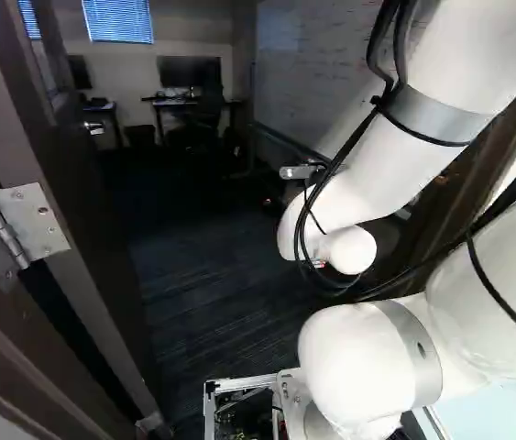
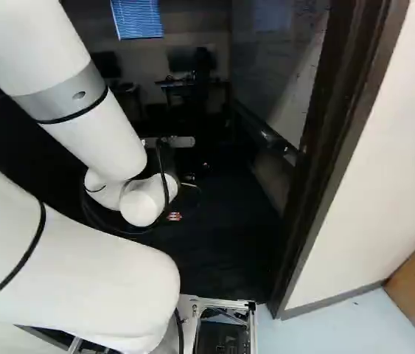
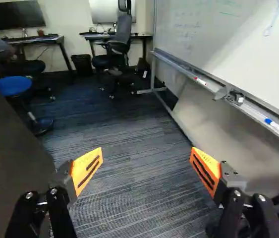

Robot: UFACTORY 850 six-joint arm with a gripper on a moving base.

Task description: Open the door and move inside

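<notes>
Striped dark carpet point(image 3: 129, 183) spreads beneath the claw point(image 3: 146, 151) in the wrist view. Its fingers stand wide apart, orange pads facing each other. Beside one finger is the dark face of the door point(image 3: 8, 153); beyond the other rises a whiteboard point(image 3: 228, 34). Well ahead are an office chair point(image 3: 122, 34) and a blue stool point(image 3: 13, 86).

Over in the left base view, the door stands open to the claw's left, showing its hinge point(image 1: 21, 229) and, farther ahead, its handle point(image 1: 93, 127). The white arm point(image 1: 367, 160) hides the claw there.

For the right base view, the door frame point(image 2: 332, 140) runs upright to the claw's right; the claw itself seems lost in the dark behind the wrist.
</notes>
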